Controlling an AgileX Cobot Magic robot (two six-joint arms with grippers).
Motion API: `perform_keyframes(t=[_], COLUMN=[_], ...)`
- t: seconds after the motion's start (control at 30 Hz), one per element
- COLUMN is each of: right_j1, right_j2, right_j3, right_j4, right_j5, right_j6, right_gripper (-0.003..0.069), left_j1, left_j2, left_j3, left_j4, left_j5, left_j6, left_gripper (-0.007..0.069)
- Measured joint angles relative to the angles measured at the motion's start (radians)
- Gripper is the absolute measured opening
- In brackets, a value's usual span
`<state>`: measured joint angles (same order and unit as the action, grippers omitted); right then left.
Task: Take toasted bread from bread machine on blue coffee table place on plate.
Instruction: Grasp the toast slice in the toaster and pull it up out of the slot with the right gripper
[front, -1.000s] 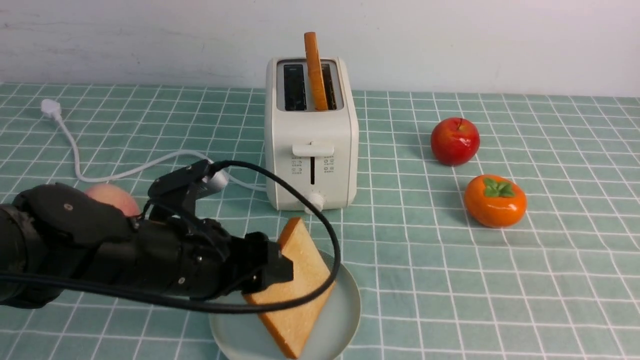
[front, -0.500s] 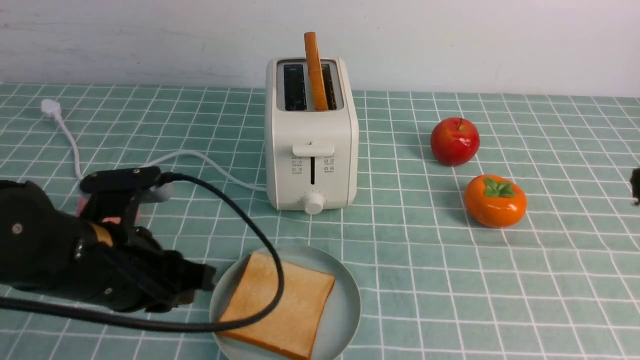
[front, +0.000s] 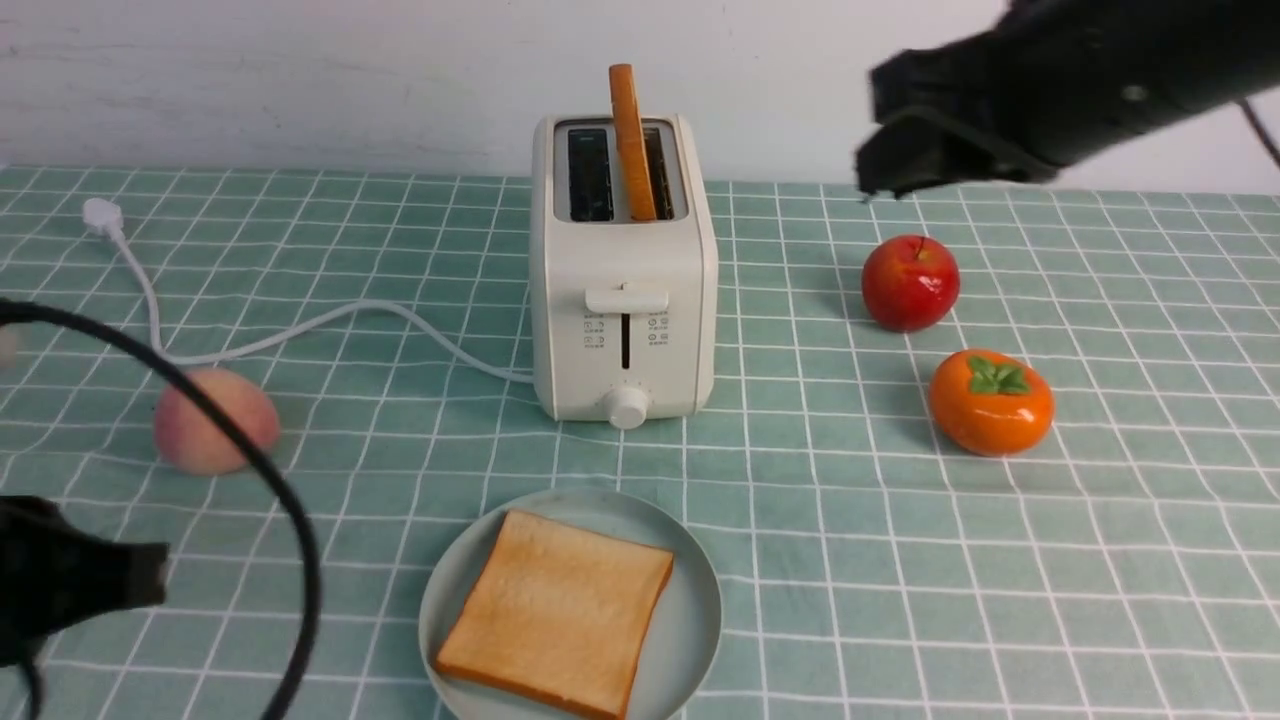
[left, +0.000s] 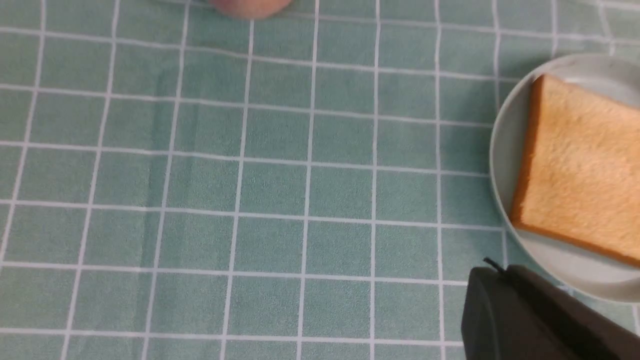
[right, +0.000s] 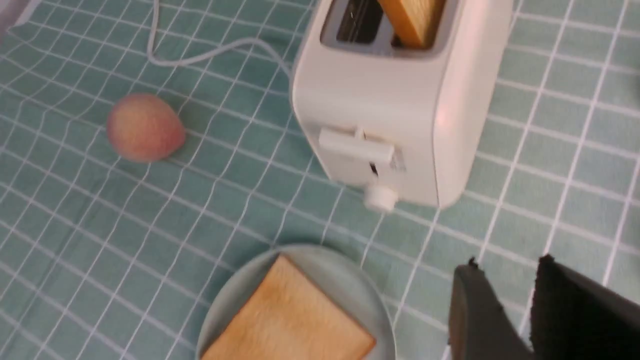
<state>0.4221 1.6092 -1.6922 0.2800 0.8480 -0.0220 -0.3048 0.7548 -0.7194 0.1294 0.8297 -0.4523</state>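
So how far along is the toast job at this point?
About half done. One slice lies flat on the plate. Nothing is in hand: the left pincer is shut and empty, the right pincer apart and empty. Left to do: the second slice, standing in the toaster, still needs plating.

— What else is out?
— 3 fruits: 1 red apple (front: 910, 283), 1 orange persimmon (front: 990, 402) with a green leafy top, and 1 pinkish peach (front: 216, 421).
— Any touching?
— 0. The apple and persimmon sit near each other; the peach lies well apart, on the left.
— Behind them?
— 1 pale wall (front: 400, 90).
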Motion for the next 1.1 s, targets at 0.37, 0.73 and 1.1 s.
perform_keyframes(t=[0.37,0.73,1.1], right_j1=[0.061,0.061,0.061], right_j2=[0.449,0.632,0.499], right_j3=[-0.391,-0.470,-0.470], right_j4=[-0.143,-0.171,-0.238], right_j5=[-0.248,-0.364,-0.209], right_j6=[0.009,0.010,0.011], right_gripper=[0.0545,0.0512,0.0097], left_j1=[0.000,0.000,0.000], left_j2=[-0.394,-0.475,-0.475], left_j3=[0.113,0.113,0.114], left_j4=[0.002,0.089,0.097], left_j5=[0.088,0.295,0.298], left_j6=[-0.039,-0.153,-0.156], left_gripper=[-0.0014,-0.0014,-0.0014])
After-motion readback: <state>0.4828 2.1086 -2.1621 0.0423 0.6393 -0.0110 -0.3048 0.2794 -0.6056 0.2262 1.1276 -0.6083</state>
